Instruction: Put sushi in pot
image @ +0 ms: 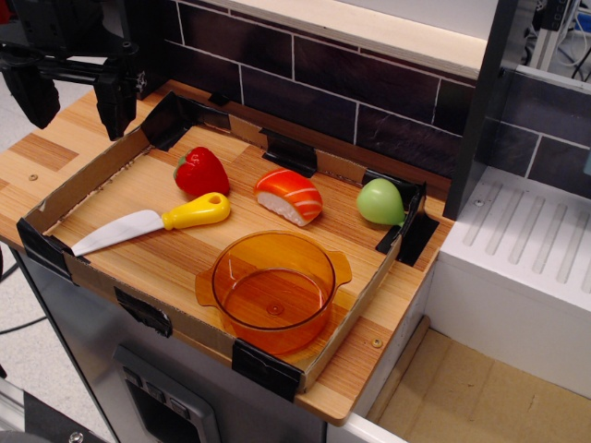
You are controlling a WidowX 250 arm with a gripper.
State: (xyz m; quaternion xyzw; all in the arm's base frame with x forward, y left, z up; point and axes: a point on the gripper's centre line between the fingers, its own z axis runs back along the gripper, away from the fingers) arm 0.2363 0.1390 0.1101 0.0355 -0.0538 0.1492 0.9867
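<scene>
The sushi [289, 196], orange with white stripes over a white rice base, lies near the middle of the wooden tray [111, 166]. The transparent orange pot [273, 288] stands empty at the tray's front edge, just in front of the sushi. My black gripper [74, 100] hangs at the top left, above the tray's back left corner, far from both. Its two fingers stand apart with nothing between them.
A red toy pepper [200, 172] lies left of the sushi. A toy knife [152, 222] with a yellow handle lies in front of the pepper. A green pear-shaped toy [380, 201] sits at the tray's right end. A low cardboard rim surrounds the tray. A tiled wall stands behind.
</scene>
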